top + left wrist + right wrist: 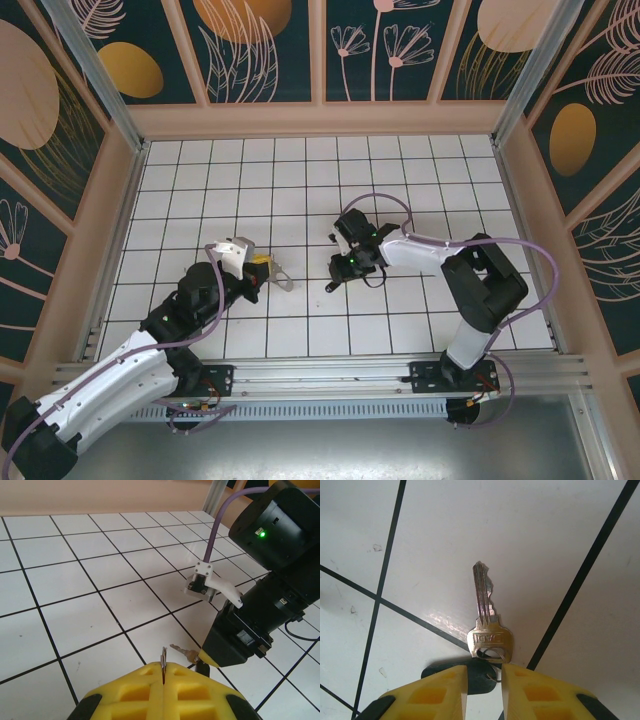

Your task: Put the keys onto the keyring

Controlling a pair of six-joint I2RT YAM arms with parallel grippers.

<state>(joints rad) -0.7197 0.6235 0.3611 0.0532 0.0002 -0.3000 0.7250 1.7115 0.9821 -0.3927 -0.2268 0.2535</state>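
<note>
One white table with a black grid lies beneath both sets of fingers. Two arms reach over it. The left arm comes in low from its corner and the right arm bends back toward the middle. Their tips are near each other but not touching.

The left gripper is clenched, its yellow fingers pressed flush along one seam. The ring is nipped in that seam. From the left wrist it is edge-on, a thin metal sliver standing up past the fingertips. From above it is a faint loop jutting beyond them toward the right gripper.

That gripper has yet to grasp the key by the dark tab at its head. Its yellow fingers sit close on either side, with a narrow slot between them. The key juts straight ahead of those fingertips, blade outermost, with a small wire loop through the hole in its head. The blade points toward the left fingers, near the ring and apart from it. The key lies on the table.
</note>
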